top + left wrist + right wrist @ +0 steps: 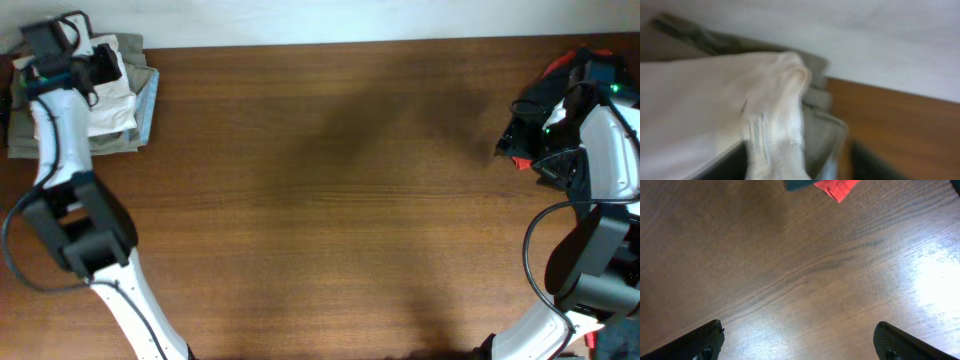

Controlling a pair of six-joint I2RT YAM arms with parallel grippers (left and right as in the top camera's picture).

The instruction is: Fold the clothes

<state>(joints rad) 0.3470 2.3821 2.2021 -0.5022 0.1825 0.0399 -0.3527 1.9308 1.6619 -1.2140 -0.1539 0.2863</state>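
Observation:
The white T-shirt (112, 98) lies folded on a pile at the table's far left corner. In the left wrist view its white folds (715, 100) fill the left half, and a folded edge hangs down between my fingers. My left gripper (95, 65) (800, 172) is right over it with its fingers apart around that edge, and it looks open. My right gripper (512, 135) (797, 345) is open and empty, low over bare wood at the far right.
A folded olive-khaki garment (20, 130) (822, 130) lies under the white shirt, with a pale blue edge (150, 100). A black shirt with red trim (570, 65) lies at the far right corner under the right arm; its red edge shows in the right wrist view (837, 187). The wooden table (330, 200) spans between them.

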